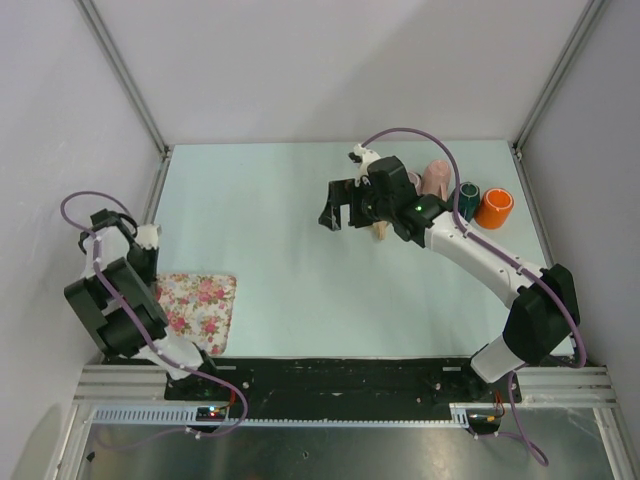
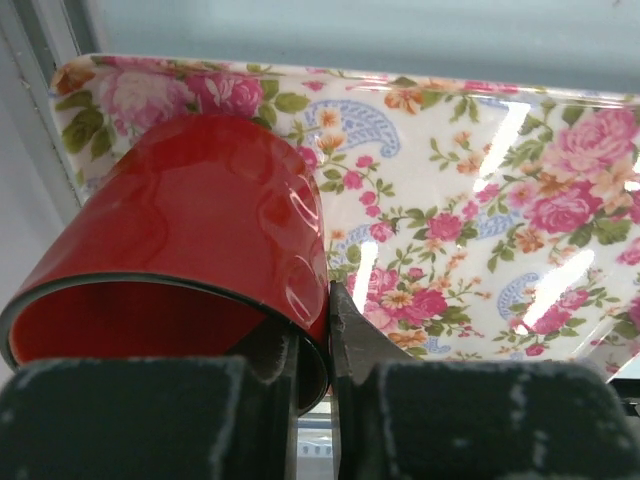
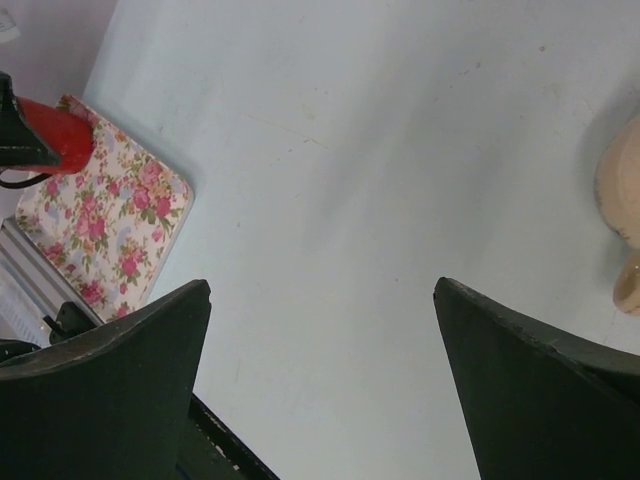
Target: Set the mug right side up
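While the left tool (image 2: 318, 335) pinches the red mug (image 2: 190, 220) by its rim, the flip looks all but done!
The mug's over the floral tray (image 2: 500, 200) at 8 o'clock on the desk (image 3: 350, 120), about upright, mouth toward the wrist camera, with one finger inside the wall and one outside. It looks glossy, stiff and probably ceramic, so slick and breakable. That rim pinch seems the right hold, but it wants a slow set-down. The right tool (image 3: 322, 300) hangs wide and empty near the desk's centre.
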Controlling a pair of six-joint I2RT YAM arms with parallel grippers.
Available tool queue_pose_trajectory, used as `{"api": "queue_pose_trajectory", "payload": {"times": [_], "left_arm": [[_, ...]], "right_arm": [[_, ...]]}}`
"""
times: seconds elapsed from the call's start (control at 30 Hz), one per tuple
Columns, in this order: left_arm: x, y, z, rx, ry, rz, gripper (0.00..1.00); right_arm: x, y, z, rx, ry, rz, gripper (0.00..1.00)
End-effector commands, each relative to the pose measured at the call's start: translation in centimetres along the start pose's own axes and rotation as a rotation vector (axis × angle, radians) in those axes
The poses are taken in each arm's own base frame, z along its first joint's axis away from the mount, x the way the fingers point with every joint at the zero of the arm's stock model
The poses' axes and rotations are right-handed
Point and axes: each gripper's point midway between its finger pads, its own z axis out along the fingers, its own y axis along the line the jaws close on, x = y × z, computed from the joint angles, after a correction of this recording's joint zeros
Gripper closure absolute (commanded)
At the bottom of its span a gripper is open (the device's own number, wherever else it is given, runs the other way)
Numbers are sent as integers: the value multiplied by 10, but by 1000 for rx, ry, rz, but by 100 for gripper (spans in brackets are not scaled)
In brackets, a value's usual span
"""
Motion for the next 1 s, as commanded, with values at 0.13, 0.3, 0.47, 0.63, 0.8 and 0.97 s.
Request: {"api": "queue_pose_trajectory", "payload": {"times": [0.13, 0.3, 0.47, 0.63, 0.8, 0.97], "left_arm": [[-15, 13, 12, -13, -41, 35, 69], [-26, 17, -13, -58, -124, 45, 43], [-46, 13, -51, -82, -247, 42, 30], [-68, -10, -90, -85, -355, 71, 28], [-93, -53, -113, -50, -428, 144, 27], [-108, -95, -122, 11, -455, 215, 27]], "right_arm": [[-5, -41, -14, 252, -19, -56, 1], [12, -118, -27, 580, 52, -86, 1], [38, -177, -15, 708, 159, -35, 12], [47, -194, 21, 659, 175, -38, 21], [50, -212, 43, 638, 175, 20, 31], [62, -219, 66, 607, 196, 26, 39]]}}
